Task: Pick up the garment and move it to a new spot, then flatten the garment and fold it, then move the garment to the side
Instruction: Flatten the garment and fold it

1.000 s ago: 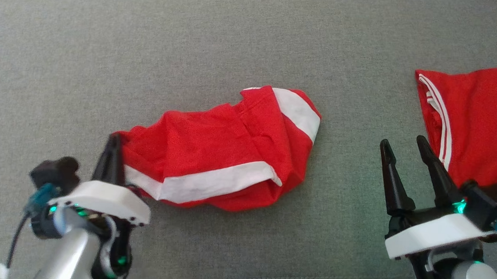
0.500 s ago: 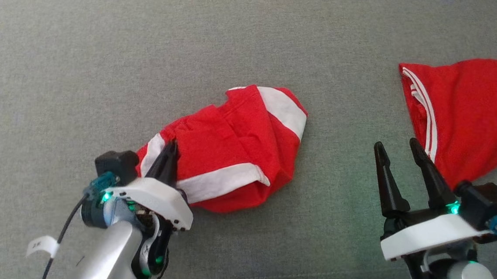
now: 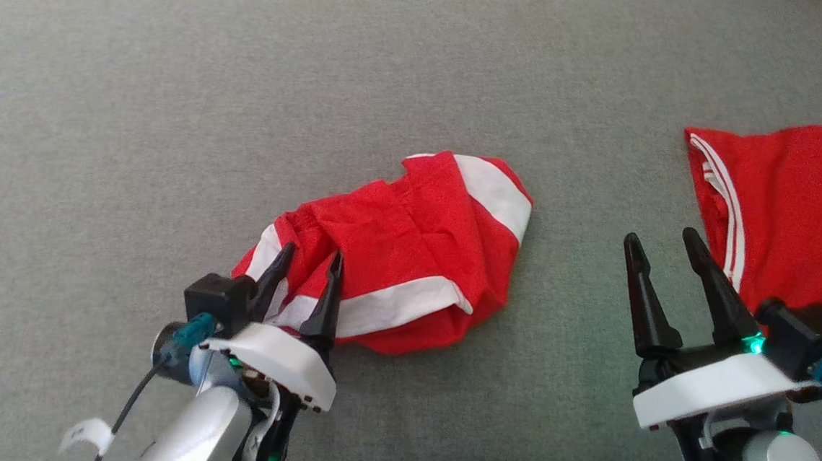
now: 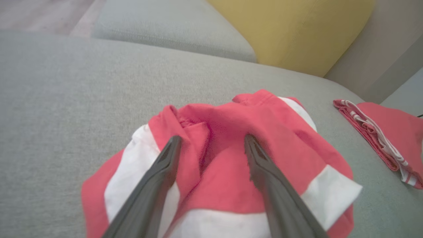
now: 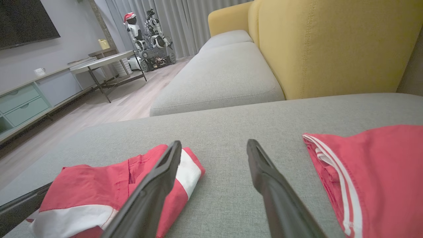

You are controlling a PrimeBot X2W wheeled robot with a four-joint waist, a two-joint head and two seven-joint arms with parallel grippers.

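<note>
Change: the left hand (image 3: 312, 252), pinching a second ago, has let go of the crumpled red cloth garment with broad white bands (image 3: 410, 238).
Left hand: fingers spread wide, empty, tips over the garment's nearest end.
Garment: bunched on the grey fabric sofa cushion (image 3: 172, 134), straight ahead of that hand.
Right hand (image 3: 662, 235): spread, empty, well to the garment's right.

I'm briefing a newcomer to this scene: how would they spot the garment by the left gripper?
On the grey sofa cushion, look at the middle, just ahead of the left gripper. The crumpled red garment there carries broad white bands, while the other red garment, at the right, has thin white stripes.
</note>
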